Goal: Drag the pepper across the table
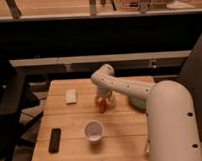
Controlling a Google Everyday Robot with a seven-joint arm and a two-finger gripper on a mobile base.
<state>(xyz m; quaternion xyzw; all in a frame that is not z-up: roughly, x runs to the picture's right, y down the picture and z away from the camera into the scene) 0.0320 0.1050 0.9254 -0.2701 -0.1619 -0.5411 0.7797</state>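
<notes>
The pepper [102,106] is a small slim orange-red object lying on the wooden table [71,118] near its middle, above the white cup. My gripper [103,99] hangs from the white arm [124,86] and reaches straight down onto the pepper. The gripper's lower end covers the pepper's top part; most of the reddish pepper shows below it.
A white cup [94,131] stands in front of the pepper. A white sponge-like block [71,95] lies at the back left. A black remote [55,139] lies at the front left. A green bowl [138,102] sits at the right, partly behind my arm.
</notes>
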